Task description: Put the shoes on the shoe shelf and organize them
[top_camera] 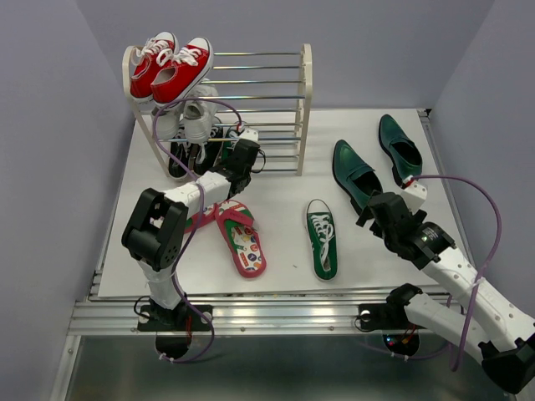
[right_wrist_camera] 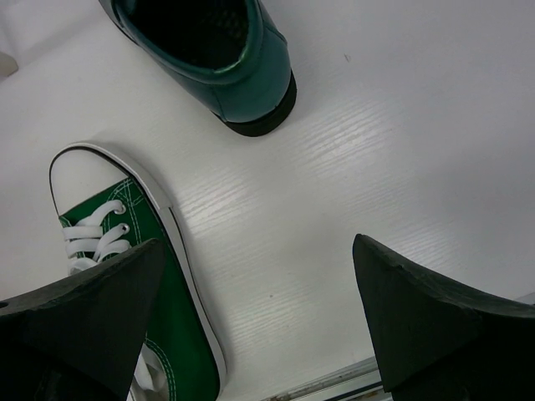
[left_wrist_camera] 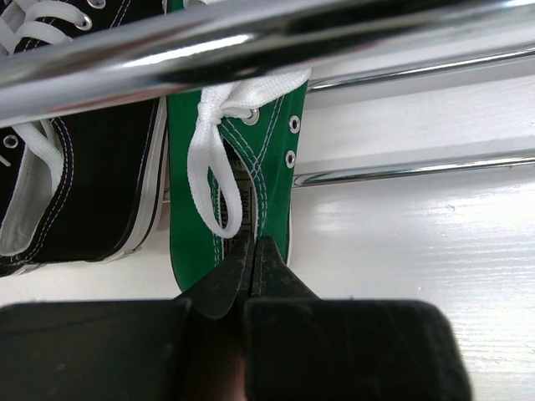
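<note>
The left tool is pressed together on the heel end of a green sneaker low in the shelf, just beside a black sneaker. The shoe's long axis runs front to back, toe pointing into the shelf. A label inside it is too blurred to read. In front of the shelf, on the tabletop, the second green sneaker lies toe toward the shelf. The right tool, fingers spread, hovers between that sneaker and a loafer.
</note>
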`<control>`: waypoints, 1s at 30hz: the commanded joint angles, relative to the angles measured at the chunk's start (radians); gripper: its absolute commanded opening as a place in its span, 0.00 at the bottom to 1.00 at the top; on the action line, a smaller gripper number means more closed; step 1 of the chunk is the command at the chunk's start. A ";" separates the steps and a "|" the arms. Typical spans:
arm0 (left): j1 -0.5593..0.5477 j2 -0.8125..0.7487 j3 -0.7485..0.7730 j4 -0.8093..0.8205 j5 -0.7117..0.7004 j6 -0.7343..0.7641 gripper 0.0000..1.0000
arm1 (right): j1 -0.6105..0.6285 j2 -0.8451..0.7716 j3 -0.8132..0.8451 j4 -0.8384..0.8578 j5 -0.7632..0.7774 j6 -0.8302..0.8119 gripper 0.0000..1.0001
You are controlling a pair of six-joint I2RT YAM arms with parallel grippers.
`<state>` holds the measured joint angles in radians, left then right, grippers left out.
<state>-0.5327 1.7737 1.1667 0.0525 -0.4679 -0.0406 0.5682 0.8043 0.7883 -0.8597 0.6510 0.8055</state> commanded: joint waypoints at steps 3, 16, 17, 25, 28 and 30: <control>0.014 -0.056 0.079 0.004 -0.066 -0.074 0.41 | -0.001 -0.002 0.000 0.039 0.036 -0.011 1.00; 0.014 -0.146 0.159 -0.155 -0.049 -0.177 0.93 | -0.001 -0.010 0.043 0.013 -0.062 -0.048 1.00; 0.013 -0.158 0.151 -0.166 -0.038 -0.189 0.93 | -0.001 -0.005 0.054 -0.002 -0.074 -0.052 1.00; -0.004 -0.374 -0.014 -0.293 0.136 -0.418 0.93 | -0.001 0.058 0.083 -0.104 -0.265 -0.150 1.00; -0.023 -0.474 -0.081 -0.351 0.161 -0.476 0.93 | -0.001 0.059 0.069 -0.088 -0.368 -0.195 1.00; -0.026 -0.557 -0.131 -0.414 0.141 -0.543 0.99 | 0.009 0.059 0.060 -0.070 -0.463 -0.218 1.00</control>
<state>-0.5438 1.3396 1.1076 -0.2379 -0.3565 -0.4469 0.5694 0.8711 0.8410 -0.9363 0.3744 0.6659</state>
